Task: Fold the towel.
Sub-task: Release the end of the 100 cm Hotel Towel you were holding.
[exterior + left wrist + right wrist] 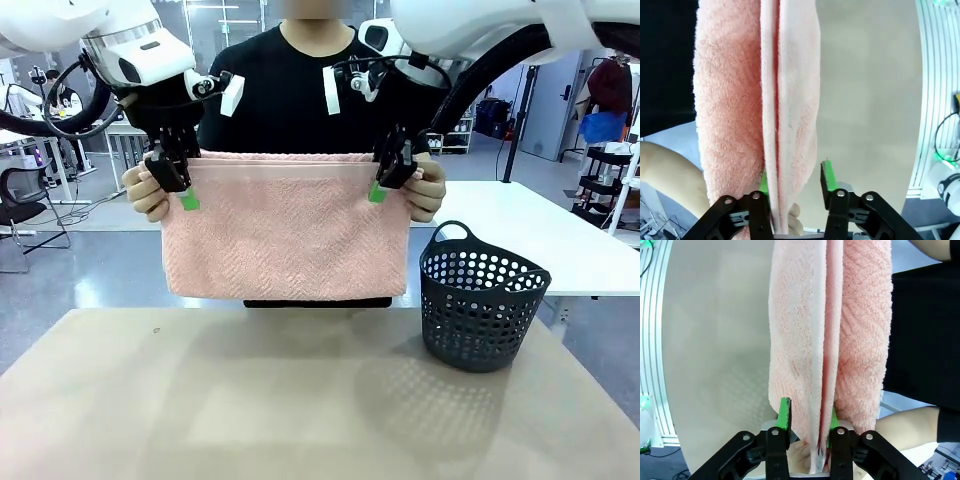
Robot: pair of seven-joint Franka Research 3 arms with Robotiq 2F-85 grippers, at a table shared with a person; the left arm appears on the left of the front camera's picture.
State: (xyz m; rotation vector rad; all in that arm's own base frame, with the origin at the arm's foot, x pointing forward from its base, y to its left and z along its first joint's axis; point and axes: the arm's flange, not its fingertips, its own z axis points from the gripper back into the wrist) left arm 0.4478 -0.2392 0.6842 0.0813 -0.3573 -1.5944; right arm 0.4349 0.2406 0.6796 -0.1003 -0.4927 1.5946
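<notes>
Tabletop first: the wide, pale beige table [300,400] runs from the robot's side across to a person in a black short-sleeved shirt [290,100] standing at the far edge. In front of that person's chest hangs the soft salmon-pink terry towel [290,230], held up in the air. It is doubled over, so several layers hang together, with a plain band along its top edge and herringbone weave below. Its bottom edge hangs about level with the table's far edge. To the robot's right, a dark grey perforated plastic basket [483,300] with a loop handle stands upright on the table, close beside the towel.

The person's two hands pinch the towel's upper corners, one hand [145,190] on the robot's left and the other hand [428,190] on its right.

The left gripper [180,188] sits at the upper corner beside the first hand. Its jaws stand wide apart: one green pad [762,184] lies against the cloth and the other green pad [827,174] stands clear of it, so nothing is clamped.

The right gripper [385,185] is at the opposite corner. Its green pads [785,412] are also parted, with the towel's hanging layers passing loosely between them.
</notes>
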